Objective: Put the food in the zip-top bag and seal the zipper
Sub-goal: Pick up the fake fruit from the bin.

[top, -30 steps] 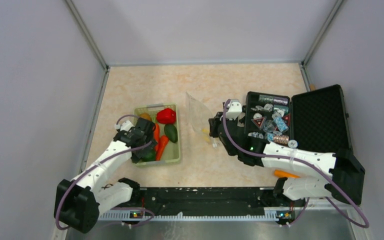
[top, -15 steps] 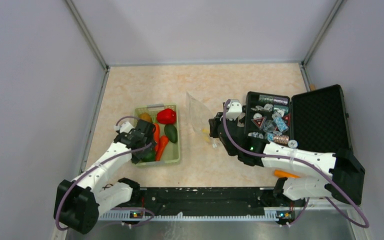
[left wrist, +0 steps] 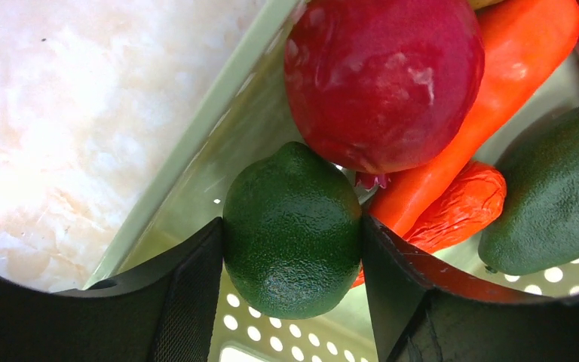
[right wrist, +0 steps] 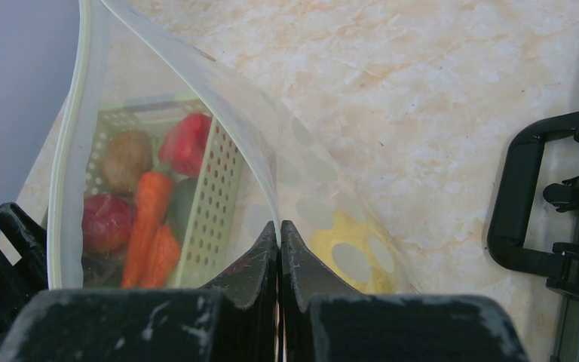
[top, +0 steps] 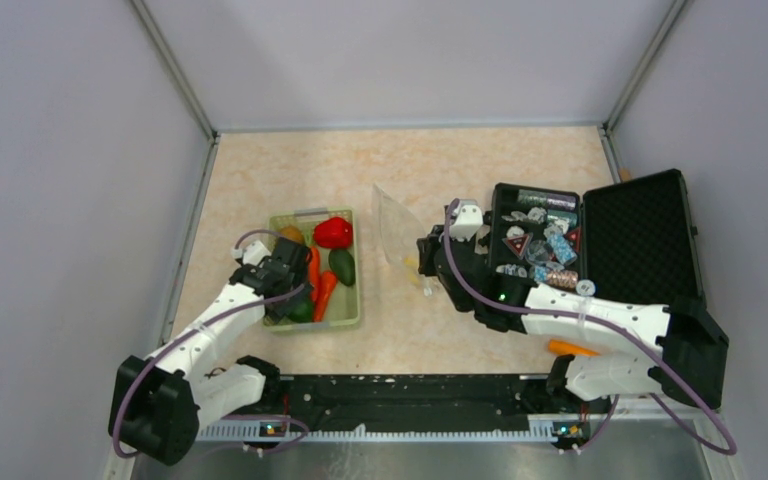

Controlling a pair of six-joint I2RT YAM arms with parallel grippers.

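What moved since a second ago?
The left gripper's fingers closed. The left gripper stays in the green basket with its fingers now against both sides of the dark green lime. The right gripper keeps pinching the zip-top bag by its edge, mouth open.

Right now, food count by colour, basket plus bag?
Red: 2, bell pepper, round fruit
Orange: 2, carrots
Dark green: 2, lime, avocado
Brown: 1, potato
Yellow: 1, yellow piece in zip-top bag
Total: 8
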